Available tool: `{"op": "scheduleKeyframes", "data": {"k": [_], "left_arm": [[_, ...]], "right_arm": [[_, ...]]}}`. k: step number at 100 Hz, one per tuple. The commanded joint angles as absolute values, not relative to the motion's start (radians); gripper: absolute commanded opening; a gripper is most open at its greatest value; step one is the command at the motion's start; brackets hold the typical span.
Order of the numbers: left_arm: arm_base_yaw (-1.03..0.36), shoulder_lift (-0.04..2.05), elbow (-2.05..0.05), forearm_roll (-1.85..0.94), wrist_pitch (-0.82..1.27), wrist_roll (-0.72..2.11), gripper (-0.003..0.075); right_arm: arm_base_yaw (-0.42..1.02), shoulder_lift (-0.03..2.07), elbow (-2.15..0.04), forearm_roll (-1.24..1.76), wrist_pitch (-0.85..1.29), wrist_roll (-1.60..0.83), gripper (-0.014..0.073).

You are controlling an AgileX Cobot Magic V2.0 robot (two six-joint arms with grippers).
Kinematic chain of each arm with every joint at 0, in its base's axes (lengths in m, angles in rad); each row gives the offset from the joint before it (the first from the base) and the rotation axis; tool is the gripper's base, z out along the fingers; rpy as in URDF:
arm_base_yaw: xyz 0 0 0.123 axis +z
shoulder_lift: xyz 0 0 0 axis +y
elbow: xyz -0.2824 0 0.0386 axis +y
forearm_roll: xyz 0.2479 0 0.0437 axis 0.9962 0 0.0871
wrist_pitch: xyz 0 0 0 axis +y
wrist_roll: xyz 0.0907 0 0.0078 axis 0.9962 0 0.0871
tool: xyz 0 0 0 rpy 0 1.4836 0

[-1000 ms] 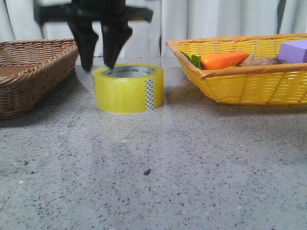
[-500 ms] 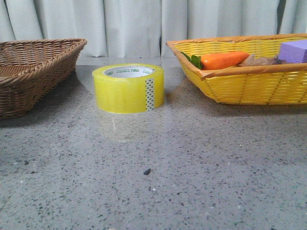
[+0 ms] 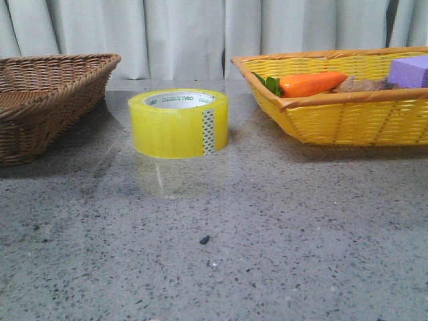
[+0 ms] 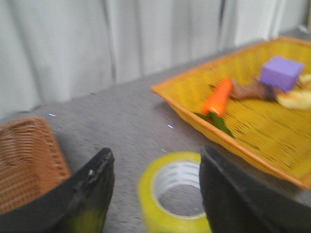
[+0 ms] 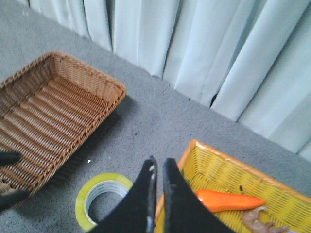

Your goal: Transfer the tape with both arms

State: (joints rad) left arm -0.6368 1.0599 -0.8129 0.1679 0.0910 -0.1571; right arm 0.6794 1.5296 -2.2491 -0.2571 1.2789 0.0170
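The yellow tape roll (image 3: pixel 179 124) lies flat on the grey table between the two baskets, its dotted white label facing front. Neither gripper shows in the front view. In the left wrist view, my left gripper (image 4: pixel 155 155) is open and empty above the tape (image 4: pixel 148 199), its fingers spread on either side of the roll and clear of it; the view is blurred. In the right wrist view, my right gripper (image 5: pixel 159 160) is shut and empty, high above the table. The tape (image 5: pixel 80 206) lies below it, beside the yellow basket's corner.
A brown wicker basket (image 3: pixel 47 87) stands left of the tape. A yellow wicker basket (image 3: pixel 348 124) stands to the right, holding an orange carrot (image 3: pixel 311 83) and a purple block (image 3: pixel 409 70). A pale curtain hangs behind the table.
Earlier, an open black gripper hung over the tape's left rim in the front view. It has risen out of that view. The tape has not moved.
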Motion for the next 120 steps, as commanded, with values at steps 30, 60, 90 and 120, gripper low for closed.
{"op": "scheduleKeyframes", "data": {"k": [30,60,90,120], "left_arm": [[-0.775,1.365,-1.167,0.147,0.484,-0.046,0.0365],[-0.78,1.557,-1.359,-0.025,0.624,0.143,0.0367],[-0.772,1.678,-1.394,-0.033,0.648,0.155,0.0367],[-0.757,1.732,-1.394,-0.033,0.572,0.155,0.0366]], "right_arm": [[0.676,1.389,-2.273,-0.303,1.27,0.019,-0.0074],[0.676,1.385,-2.273,-0.303,1.299,0.019,-0.0074],[0.676,1.385,-2.273,-0.303,1.3,0.019,-0.0074],[0.676,1.385,-2.273,-0.303,1.302,0.019,-0.0074]]}}
